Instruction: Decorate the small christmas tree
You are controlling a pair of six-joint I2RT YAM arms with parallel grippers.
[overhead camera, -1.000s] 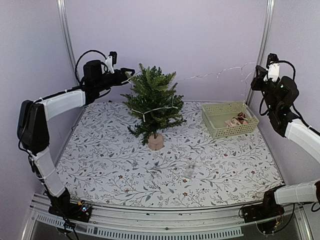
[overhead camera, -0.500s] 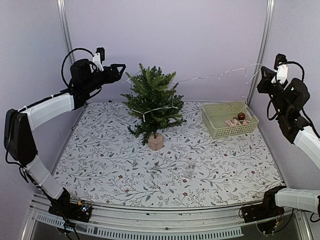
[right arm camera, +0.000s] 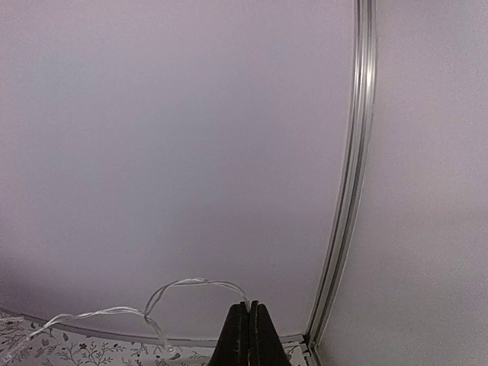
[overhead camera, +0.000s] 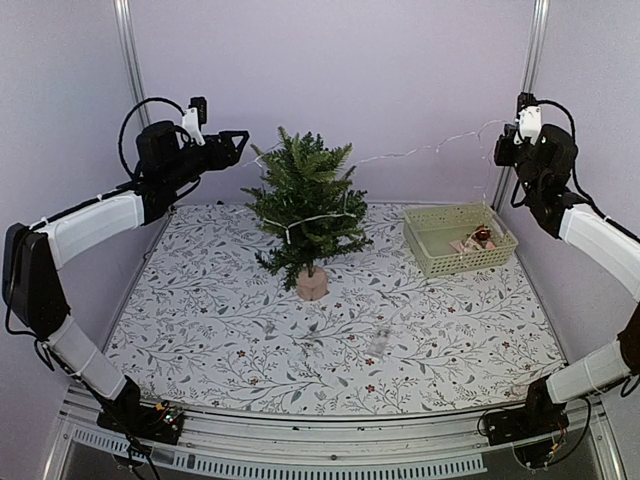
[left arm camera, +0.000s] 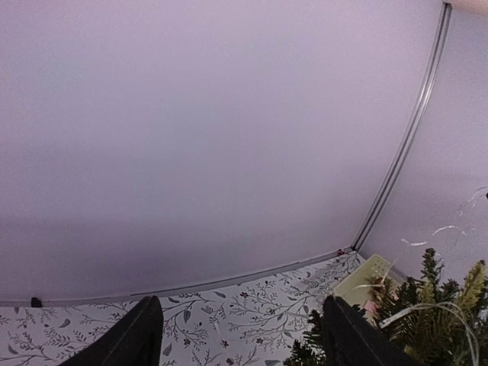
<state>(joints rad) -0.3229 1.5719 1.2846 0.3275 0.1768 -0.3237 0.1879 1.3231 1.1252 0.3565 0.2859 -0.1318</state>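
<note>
The small christmas tree (overhead camera: 308, 205) stands upright at rear centre of the bench (overhead camera: 200, 330), well apart from the basket (overhead camera: 455, 262) near the rear right edge. The left tool (left arm camera: 240, 339) hangs high, just left of the treetop, fingers apart, gripping nothing. The right tool (right arm camera: 248, 335) sits high by the right corner post (overhead camera: 530, 60), fingers together, clamped on the thin white wire (overhead camera: 420, 150) running to the tree.

both arms raised high, left gripper (overhead camera: 240, 140) jaws spread, right gripper (overhead camera: 503, 150) pinched closed
</note>
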